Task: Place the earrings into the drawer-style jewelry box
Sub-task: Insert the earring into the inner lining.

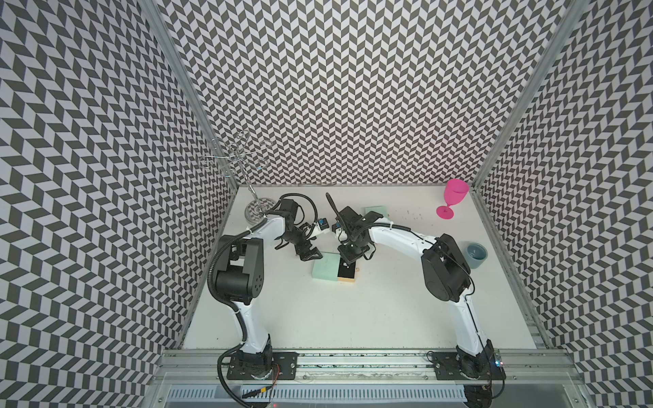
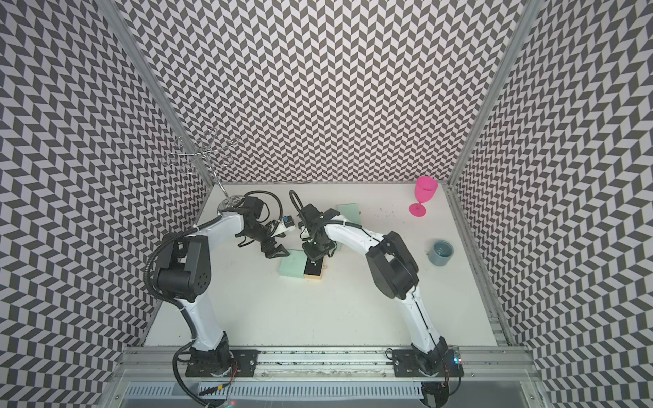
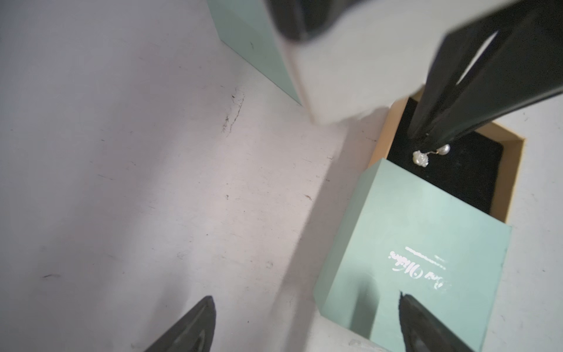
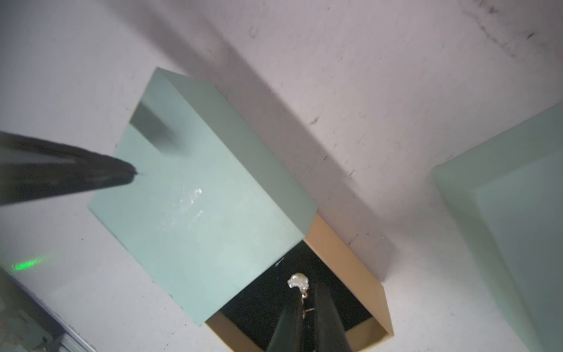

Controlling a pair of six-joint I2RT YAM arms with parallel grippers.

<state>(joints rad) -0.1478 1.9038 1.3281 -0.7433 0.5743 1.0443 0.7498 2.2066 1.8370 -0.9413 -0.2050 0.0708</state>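
The drawer-style jewelry box lies mid-table: a mint-green sleeve (image 1: 325, 268) (image 2: 292, 266) (image 3: 411, 243) (image 4: 198, 198) with its tan drawer (image 1: 348, 273) (image 2: 313, 273) (image 3: 515, 170) (image 4: 344, 253) pulled out, showing a black lining. My right gripper (image 1: 344, 263) (image 2: 313, 262) (image 4: 306, 292) points down into the drawer, nearly shut, with a pearly earring (image 3: 420, 158) (image 4: 298, 281) at its tips and the earring's wire between the jaws. My left gripper (image 1: 311, 256) (image 2: 277, 252) (image 3: 306, 298) is open; one finger (image 4: 91, 173) hangs over the sleeve's far corner, the other over bare table.
A second mint-green box (image 1: 376, 212) (image 4: 518, 213) lies behind the right arm. A wire stand (image 1: 243, 159) rises at the back left. A pink goblet (image 1: 454, 197) stands at the back right and a grey-blue cup (image 1: 476, 254) by the right edge.
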